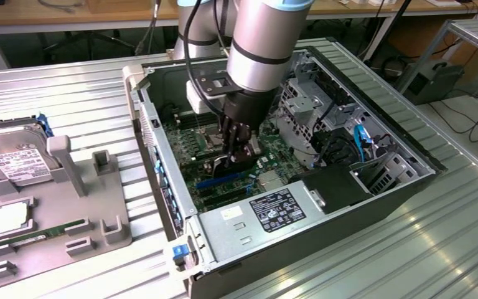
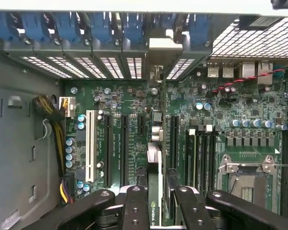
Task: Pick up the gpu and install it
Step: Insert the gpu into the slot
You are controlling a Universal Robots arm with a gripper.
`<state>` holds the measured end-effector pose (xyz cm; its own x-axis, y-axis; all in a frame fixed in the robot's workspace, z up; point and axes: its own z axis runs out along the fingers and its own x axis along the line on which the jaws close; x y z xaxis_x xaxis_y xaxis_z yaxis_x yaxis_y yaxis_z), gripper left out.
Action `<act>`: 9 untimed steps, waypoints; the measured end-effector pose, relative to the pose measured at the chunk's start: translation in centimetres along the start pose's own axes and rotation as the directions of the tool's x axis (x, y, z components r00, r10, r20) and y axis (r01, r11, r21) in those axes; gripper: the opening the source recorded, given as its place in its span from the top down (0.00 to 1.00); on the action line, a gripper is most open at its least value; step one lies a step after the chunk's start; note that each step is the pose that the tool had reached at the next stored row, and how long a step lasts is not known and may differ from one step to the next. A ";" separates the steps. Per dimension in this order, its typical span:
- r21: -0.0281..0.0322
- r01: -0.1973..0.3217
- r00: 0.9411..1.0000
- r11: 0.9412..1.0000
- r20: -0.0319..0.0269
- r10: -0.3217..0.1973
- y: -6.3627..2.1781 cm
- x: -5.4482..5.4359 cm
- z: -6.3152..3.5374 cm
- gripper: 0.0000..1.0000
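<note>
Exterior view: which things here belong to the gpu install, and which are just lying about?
Belongs to the job:
- gpu, held edge-on in the claw, over the motherboard slots
- open computer case

Just lying about:
- hard drive on the grey tray
- memory stick on the same tray

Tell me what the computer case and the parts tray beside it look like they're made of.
Computer case: looks like sheet metal, dull grey, with thin folded edges and punched vent holes. Parts tray: probably matte grey plastic, possibly printed, judging by its thick blocky posts and rounded slots; can't be sure.
</note>
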<state>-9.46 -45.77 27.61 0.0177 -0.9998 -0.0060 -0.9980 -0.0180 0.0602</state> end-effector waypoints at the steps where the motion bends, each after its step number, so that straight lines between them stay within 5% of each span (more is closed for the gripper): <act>1: 0.000 0.000 1.000 1.000 0.000 0.000 0.00 0.0 0.25 0.74; 5: 0.000 0.001 1.000 1.000 0.021 -0.001 0.10 0.0 0.50 0.74; 9: 0.000 0.001 1.000 1.000 0.020 -0.001 0.15 0.1 0.52 0.74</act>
<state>-9.64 -45.83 27.10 0.0180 -0.9995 -0.0266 -0.9980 -0.0195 0.0597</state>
